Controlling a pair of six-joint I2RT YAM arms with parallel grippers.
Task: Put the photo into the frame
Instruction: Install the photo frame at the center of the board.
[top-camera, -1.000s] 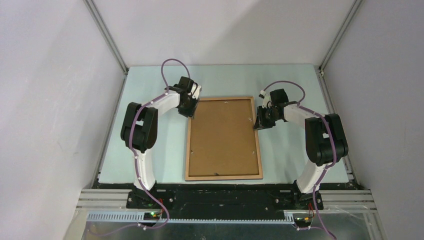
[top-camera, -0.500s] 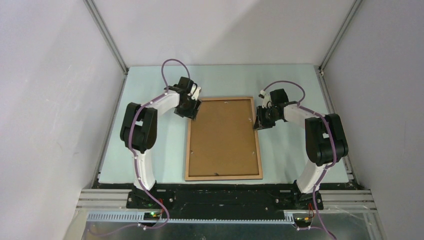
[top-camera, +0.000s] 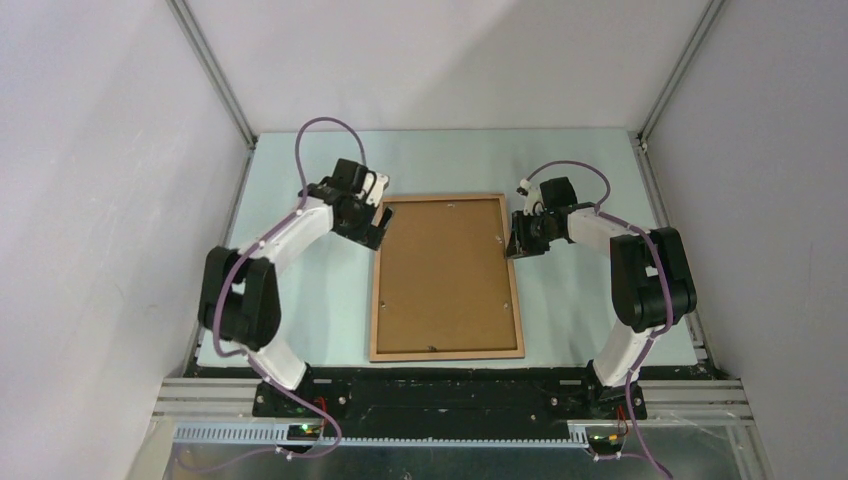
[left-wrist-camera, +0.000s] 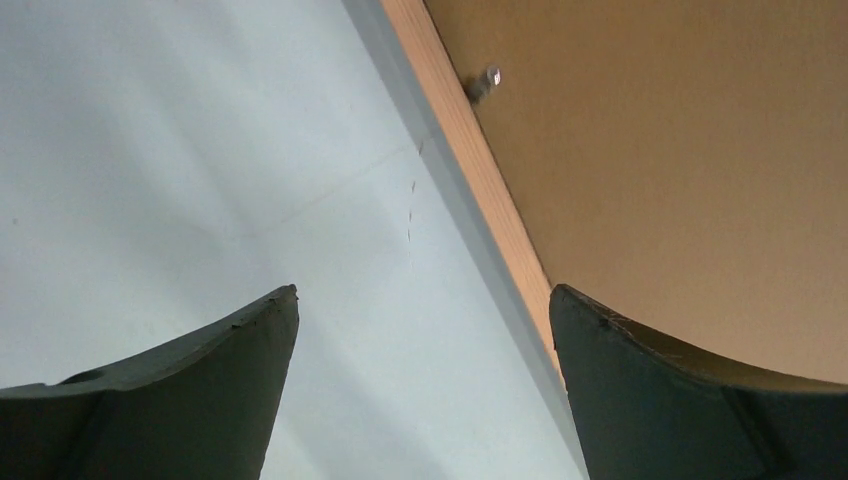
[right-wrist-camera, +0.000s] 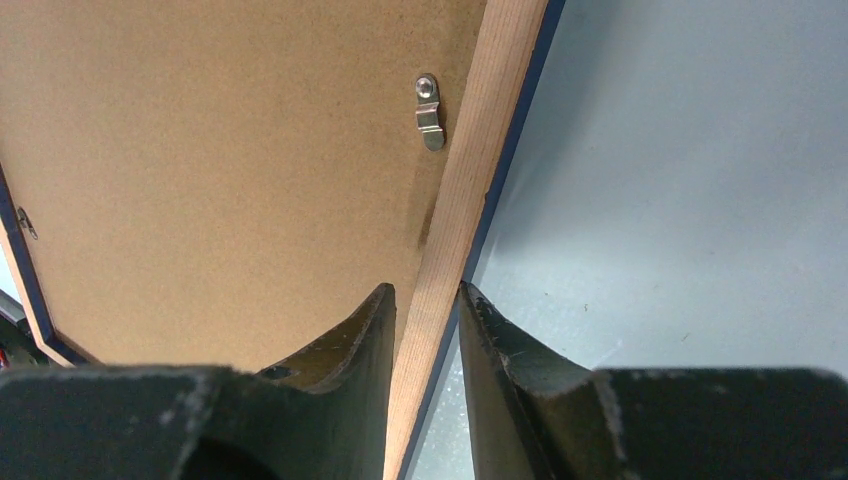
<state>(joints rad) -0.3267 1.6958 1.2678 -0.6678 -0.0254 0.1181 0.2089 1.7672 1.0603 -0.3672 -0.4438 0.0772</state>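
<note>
Pale green table (top-camera: 320, 300) bearing frame (top-camera: 447, 353), back up, brown backing board (top-camera: 445, 275) sitting inside; right gripper (right-wrist-camera: 425, 295) clamping right rail; left gripper (left-wrist-camera: 420, 300) hanging wide apart over left rail.

One frame (right-wrist-camera: 480, 150) and one backing board (right-wrist-camera: 220, 150) were counted on one counter (top-camera: 320, 300); two pincers were counted, a left pincer (left-wrist-camera: 422, 310) and a right pincer (right-wrist-camera: 427, 300).

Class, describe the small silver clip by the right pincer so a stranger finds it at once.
Find the large light-wood picture frame lying back-up on the pale table. Its right rail is pinched by the right pincer; just beyond sits the small silver metal clip. Unlike the frame's other clips, it lies right beside that pincer.
</note>
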